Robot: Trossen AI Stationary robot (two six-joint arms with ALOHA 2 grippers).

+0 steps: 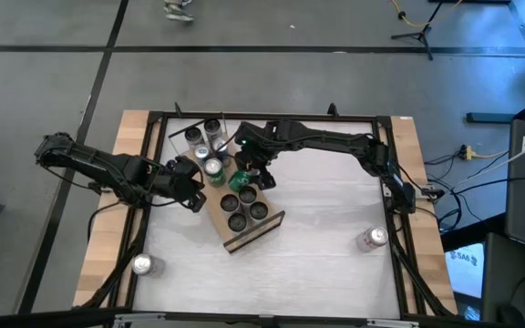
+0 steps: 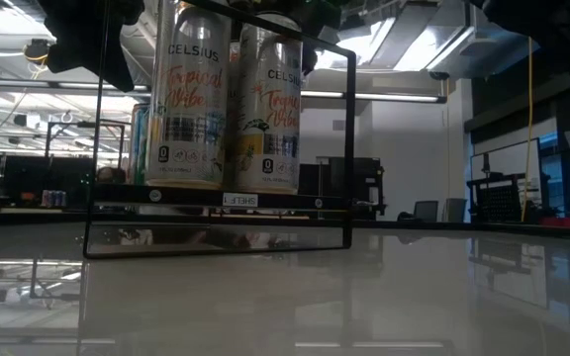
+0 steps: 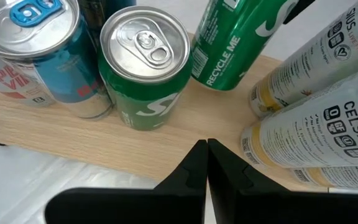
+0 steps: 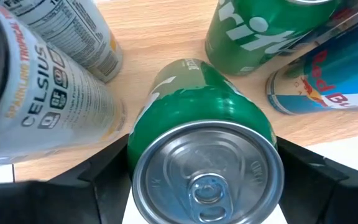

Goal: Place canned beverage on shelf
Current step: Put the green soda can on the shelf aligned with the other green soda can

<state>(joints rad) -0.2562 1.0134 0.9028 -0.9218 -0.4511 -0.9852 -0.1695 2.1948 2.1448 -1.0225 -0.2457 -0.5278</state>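
Note:
The shelf (image 1: 264,226), a light-wood board, lies slanted mid-table with several cans standing on it. My right gripper (image 1: 247,175) is shut on a green can (image 4: 197,124) over the board's middle, beside a standing green can (image 3: 145,68) and two pale Celsius cans (image 3: 328,106). A blue-and-silver can (image 3: 30,50) stands by the upright green one. My left gripper (image 3: 207,152) is shut with nothing in it, hovering at the board's left edge (image 3: 104,149) and pointing at the cans. My right gripper pinches the green can's upper wall just below its top rim (image 4: 143,149), one finger (image 4: 98,177) on each side. The fingers come slanting down from the table's far right. The can is tilted, top toward the gripper. I cannot tell whether its lower end (image 3: 219,84) touches the board.
One silver can (image 1: 142,265) stands near the table's front left corner and another (image 1: 370,239) near the front right. A dark metal frame (image 1: 272,117) rims the table. In the low view the two Celsius cans (image 2: 188,99) stand behind a thin black frame.

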